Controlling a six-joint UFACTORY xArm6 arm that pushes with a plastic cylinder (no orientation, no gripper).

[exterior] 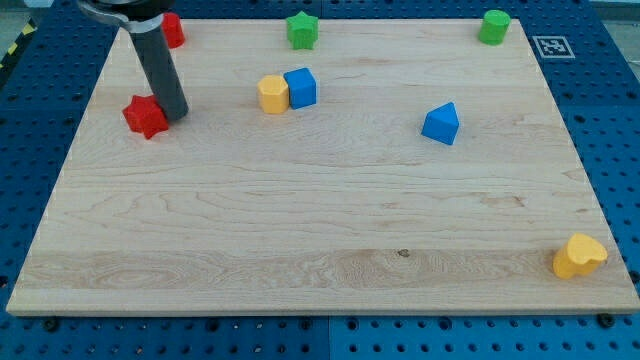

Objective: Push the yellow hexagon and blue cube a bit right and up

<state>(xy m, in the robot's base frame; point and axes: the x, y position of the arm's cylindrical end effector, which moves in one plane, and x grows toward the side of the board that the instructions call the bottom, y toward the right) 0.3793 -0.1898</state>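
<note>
The yellow hexagon [272,94] and the blue cube [300,87] sit touching side by side in the upper middle-left of the wooden board [320,220], the cube on the right. My tip [176,113] rests on the board well to the left of the yellow hexagon, right next to a red star block [145,116].
A red block [172,29] sits at the top left, partly behind the rod. A green star [302,30] is at the top middle, a green cylinder [493,27] at the top right. A blue triangular block [441,124] is right of centre. A yellow heart-shaped block [579,256] is at the bottom right.
</note>
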